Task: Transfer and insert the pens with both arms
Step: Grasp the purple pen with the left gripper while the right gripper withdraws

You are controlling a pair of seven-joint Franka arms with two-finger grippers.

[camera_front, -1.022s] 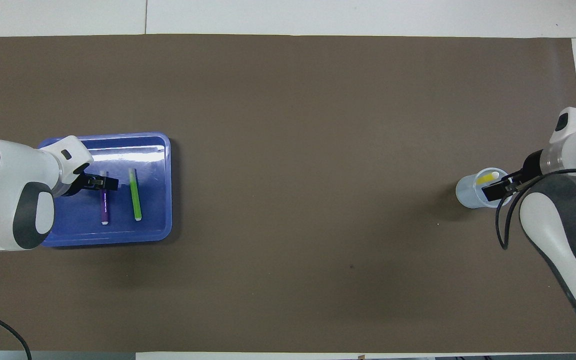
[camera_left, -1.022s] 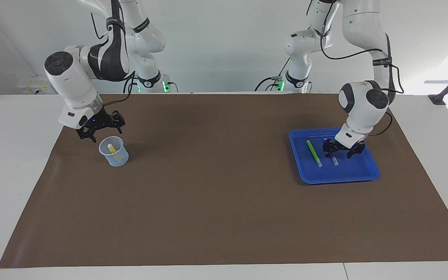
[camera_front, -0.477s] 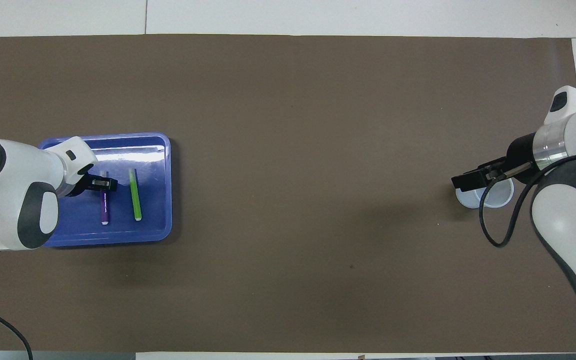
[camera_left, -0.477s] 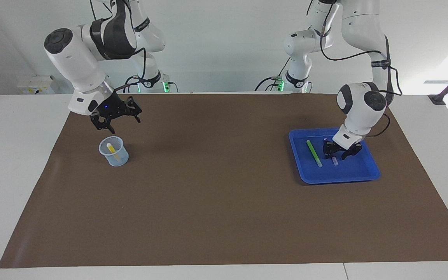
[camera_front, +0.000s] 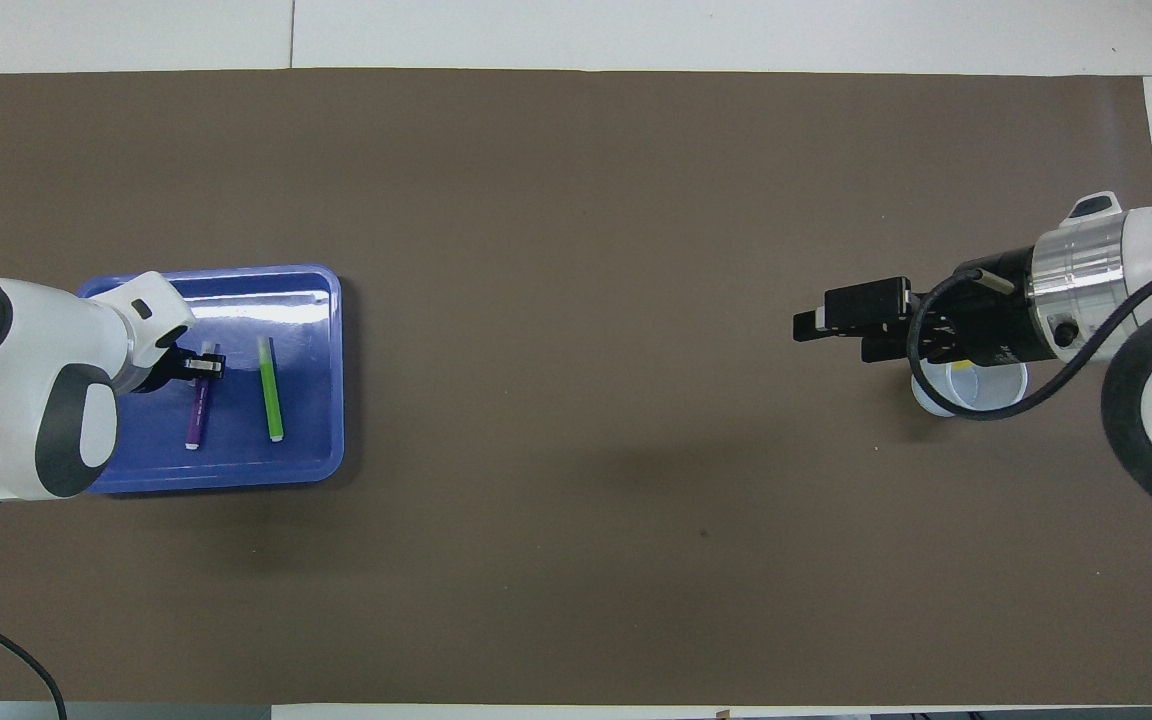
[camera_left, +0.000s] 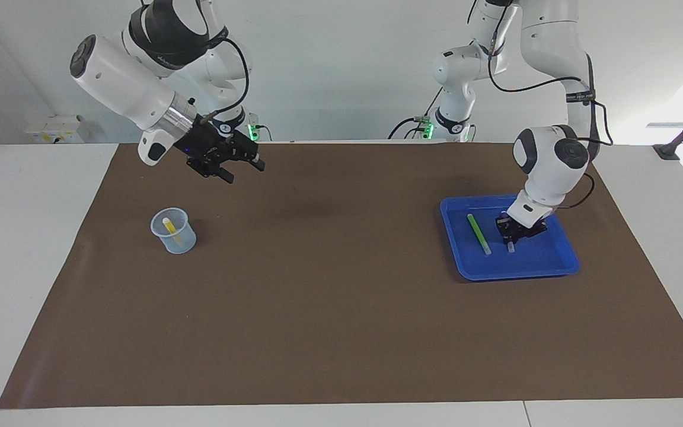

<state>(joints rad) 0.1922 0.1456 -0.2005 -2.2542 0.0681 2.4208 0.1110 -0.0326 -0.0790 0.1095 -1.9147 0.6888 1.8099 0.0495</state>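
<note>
A blue tray (camera_left: 519,271) (camera_front: 308,425) sits toward the left arm's end of the table. In it lie a green pen (camera_left: 478,233) (camera_front: 270,388) and, beside it, a purple pen (camera_left: 511,246) (camera_front: 195,415) lying slightly askew. My left gripper (camera_left: 510,232) (camera_front: 204,367) is down in the tray, shut on the purple pen. A yellow pen (camera_left: 169,228) stands in a translucent cup (camera_left: 173,231) (camera_front: 976,392) toward the right arm's end. My right gripper (camera_left: 232,166) (camera_front: 821,325) hangs open and empty, raised over the mat beside the cup.
A brown mat (camera_left: 329,296) (camera_front: 576,200) covers most of the white table. My two white arms with green-lit bases (camera_left: 445,127) stand at the robots' edge. In the overhead view the right arm's wrist covers part of the cup.
My left gripper has shut on the purple pen, which has turned slightly. My right gripper has risen from beside the cup and swung toward the table's middle, staying open.
</note>
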